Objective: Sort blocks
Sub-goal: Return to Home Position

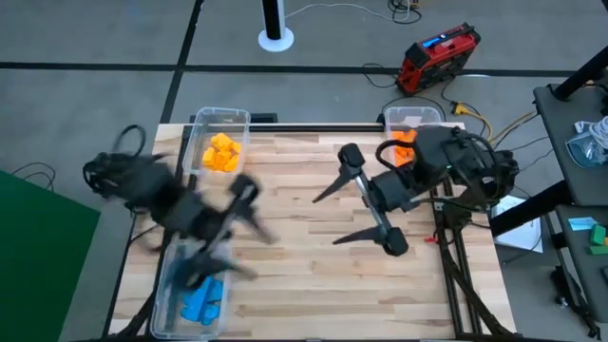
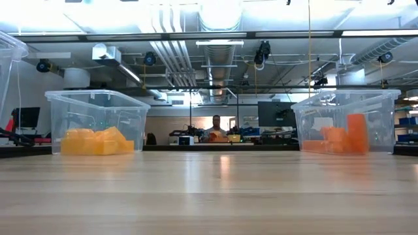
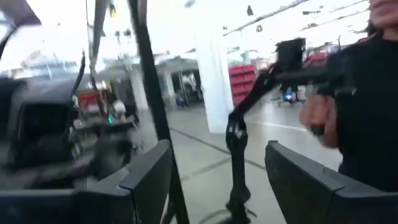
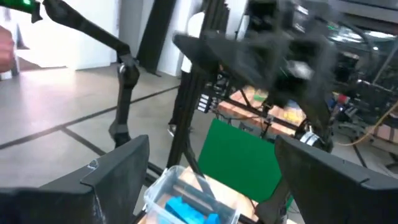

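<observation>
Blocks lie sorted in three clear bins: closest to you, the near-left bin (image 1: 171,294) holds the blue blocks (image 1: 202,300), while at the far edge the far-left bin (image 2: 65,111) holds the yellow blocks (image 2: 96,141) and the far-right bin (image 2: 313,114) holds the orange blocks (image 2: 339,138). Over the pale wood-strip desk (image 2: 209,196) you have the left end effector (image 3: 217,149) by the near-left bin's far end and the right end effector (image 1: 344,214) right of centre, each with its fingers spread apart. Beyond the desk a person (image 2: 215,127) sits among workstations under ceiling ducts (image 2: 222,16), and the blocks read as small, chunky, bright pieces heaped by colour.
</observation>
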`<action>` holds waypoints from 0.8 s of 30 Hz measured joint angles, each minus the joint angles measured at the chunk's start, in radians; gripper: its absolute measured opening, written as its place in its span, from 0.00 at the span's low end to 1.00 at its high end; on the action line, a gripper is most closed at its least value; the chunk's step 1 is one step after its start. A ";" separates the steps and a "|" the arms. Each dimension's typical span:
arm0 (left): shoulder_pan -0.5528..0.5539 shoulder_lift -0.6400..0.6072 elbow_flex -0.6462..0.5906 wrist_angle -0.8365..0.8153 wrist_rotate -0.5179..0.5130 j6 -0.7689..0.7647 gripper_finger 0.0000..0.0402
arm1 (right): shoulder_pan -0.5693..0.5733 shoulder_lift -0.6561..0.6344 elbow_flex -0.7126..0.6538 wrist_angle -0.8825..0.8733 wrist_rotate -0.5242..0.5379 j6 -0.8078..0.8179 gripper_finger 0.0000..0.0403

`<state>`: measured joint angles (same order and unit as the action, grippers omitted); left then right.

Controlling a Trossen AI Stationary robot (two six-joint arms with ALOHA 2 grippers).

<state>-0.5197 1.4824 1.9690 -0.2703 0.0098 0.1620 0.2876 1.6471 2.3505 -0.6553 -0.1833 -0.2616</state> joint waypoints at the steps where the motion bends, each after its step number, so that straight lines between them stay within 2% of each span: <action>1: 0.043 0.012 0.000 -0.007 0.047 -0.022 0.58 | 0.008 -0.008 0.000 -0.012 0.000 -0.006 0.83; 4: 0.159 0.060 0.000 -0.058 0.146 -0.089 0.58 | 0.026 -0.048 0.000 -0.066 0.001 -0.011 0.82; 8: 0.237 0.111 -0.003 -0.087 0.267 -0.112 0.58 | 0.038 -0.113 -0.003 -0.138 0.001 -0.024 0.80; 20: 0.342 0.100 -0.002 -0.085 0.327 -0.067 0.58 | 0.038 -0.236 -0.132 -0.105 0.064 -0.053 0.75; 22: 0.359 0.103 -0.021 -0.030 0.361 -0.075 0.58 | 0.038 -0.257 -0.175 -0.082 0.064 -0.051 0.74; 24: 0.370 0.114 -0.079 0.111 0.410 -0.105 0.58 | 0.038 -0.280 -0.229 -0.034 0.064 -0.054 0.73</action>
<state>-0.1496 1.5961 1.8899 -0.1593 0.4197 0.0573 0.3252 1.3668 2.1210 -0.6890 -0.1190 -0.3159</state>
